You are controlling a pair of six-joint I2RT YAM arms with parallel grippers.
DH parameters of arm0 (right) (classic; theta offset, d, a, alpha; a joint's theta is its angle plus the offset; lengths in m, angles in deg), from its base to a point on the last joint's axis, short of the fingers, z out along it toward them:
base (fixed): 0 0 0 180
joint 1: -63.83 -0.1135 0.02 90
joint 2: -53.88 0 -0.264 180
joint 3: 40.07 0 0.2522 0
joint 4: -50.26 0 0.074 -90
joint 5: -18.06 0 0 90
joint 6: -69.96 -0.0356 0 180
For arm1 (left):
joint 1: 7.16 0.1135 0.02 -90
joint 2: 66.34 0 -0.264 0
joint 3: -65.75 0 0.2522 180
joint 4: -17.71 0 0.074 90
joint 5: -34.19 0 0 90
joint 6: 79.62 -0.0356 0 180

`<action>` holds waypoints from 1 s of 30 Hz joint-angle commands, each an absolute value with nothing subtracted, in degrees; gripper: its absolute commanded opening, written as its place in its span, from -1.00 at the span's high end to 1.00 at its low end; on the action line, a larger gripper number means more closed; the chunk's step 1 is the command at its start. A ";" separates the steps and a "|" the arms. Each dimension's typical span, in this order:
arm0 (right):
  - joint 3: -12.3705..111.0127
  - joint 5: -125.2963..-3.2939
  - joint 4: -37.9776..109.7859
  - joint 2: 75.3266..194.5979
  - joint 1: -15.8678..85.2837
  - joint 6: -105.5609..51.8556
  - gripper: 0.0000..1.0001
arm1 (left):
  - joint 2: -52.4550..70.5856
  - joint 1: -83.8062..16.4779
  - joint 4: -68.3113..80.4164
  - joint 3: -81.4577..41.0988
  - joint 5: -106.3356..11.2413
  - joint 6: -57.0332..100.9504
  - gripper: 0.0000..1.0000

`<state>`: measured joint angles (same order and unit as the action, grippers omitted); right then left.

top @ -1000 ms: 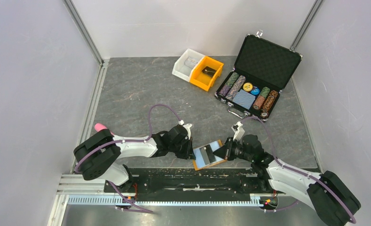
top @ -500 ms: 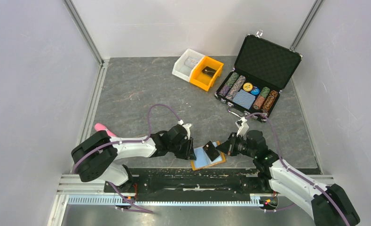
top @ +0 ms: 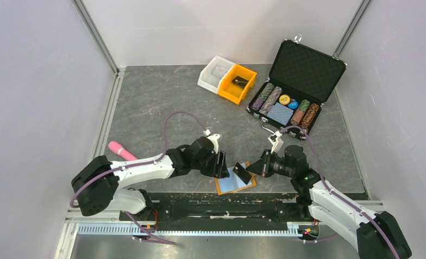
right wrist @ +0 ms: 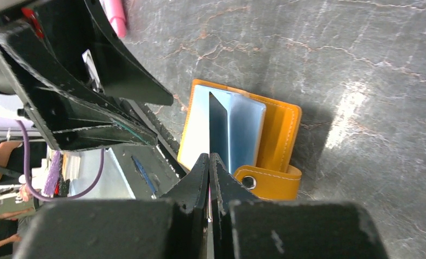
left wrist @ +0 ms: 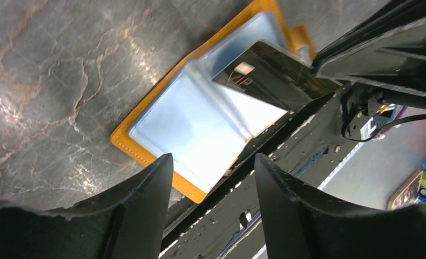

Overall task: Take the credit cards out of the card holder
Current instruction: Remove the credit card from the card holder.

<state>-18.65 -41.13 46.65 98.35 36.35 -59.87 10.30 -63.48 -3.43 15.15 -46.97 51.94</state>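
White-and-black arms [top: 146, 168], purple cables [top: 170, 121]

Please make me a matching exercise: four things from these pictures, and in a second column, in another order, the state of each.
1. card holder
2. black card
3. left gripper
4. chip case

A. lid up
B. pinched by the right gripper
C. jaws apart
D. lying spread open

Pairs: 1-D, 2-B, 3-C, 4-A

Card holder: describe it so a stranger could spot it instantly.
On the grey table, go to the near edge, between the left gripper and the right gripper. The card holder lies open there, flat orange with light blue panels, unlike the boxy orange bin farther back.
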 commanded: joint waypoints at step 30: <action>-16.67 -27.25 61.99 102.27 36.89 -63.43 1.00 | 14.11 -55.25 22.84 16.41 -19.94 37.92 -0.46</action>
<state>-17.21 -29.50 57.58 102.55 36.70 -62.50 14.45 -55.39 16.02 15.06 -24.96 38.76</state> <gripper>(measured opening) 0.004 0.760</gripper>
